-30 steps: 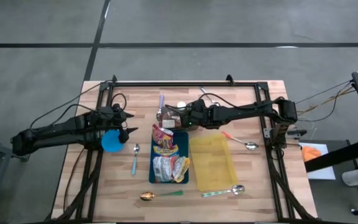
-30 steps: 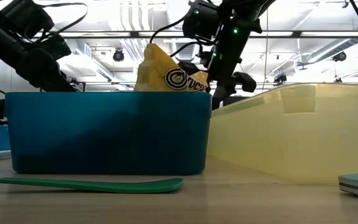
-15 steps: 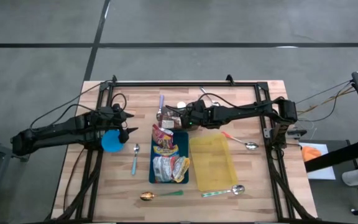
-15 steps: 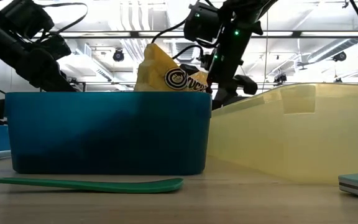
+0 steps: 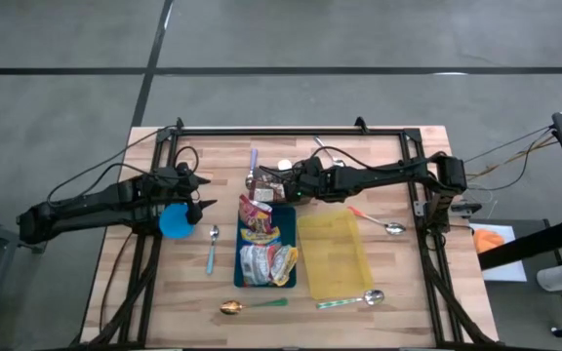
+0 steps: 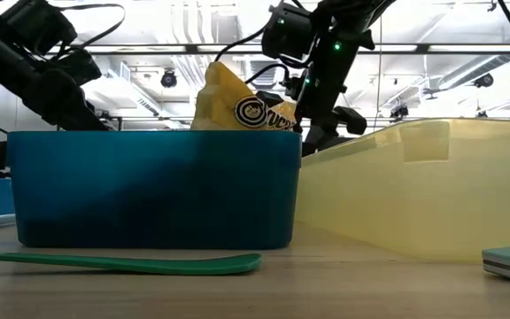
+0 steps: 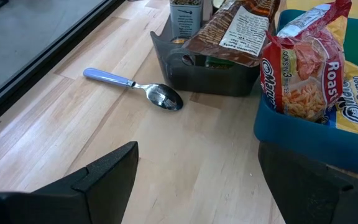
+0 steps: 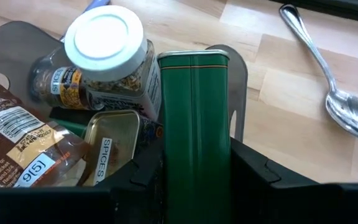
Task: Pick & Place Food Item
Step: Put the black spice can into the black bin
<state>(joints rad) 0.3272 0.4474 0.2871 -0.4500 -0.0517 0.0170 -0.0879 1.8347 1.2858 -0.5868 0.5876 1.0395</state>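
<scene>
High view: light wooden tabletop. The right tool sits over the dark grey plastic bin at the far end of the blue rectangular bin, which carries four snack packets. A yellow translucent tray lies just beside the blue bin. The left tool hovers near a round blue bowl. Six spoons lie scattered.

Low view: a yellow crinkled packet rises above the blue bin's wall, with the right tool behind it.

Left wrist view: the left tool's fingers are spread wide, holding nothing. A blue-handled metal spoon lies on the tabletop beside the dark bin.

Right wrist view: the right tool is clamped on a tall green rectangular tin, long axis running straight out between the fingers, its far end at the dark bin's wall. Inside the bin: one white-lidded spice jar, one flat gold spice tin, one brown packet. One steel spoon lies beyond.
</scene>
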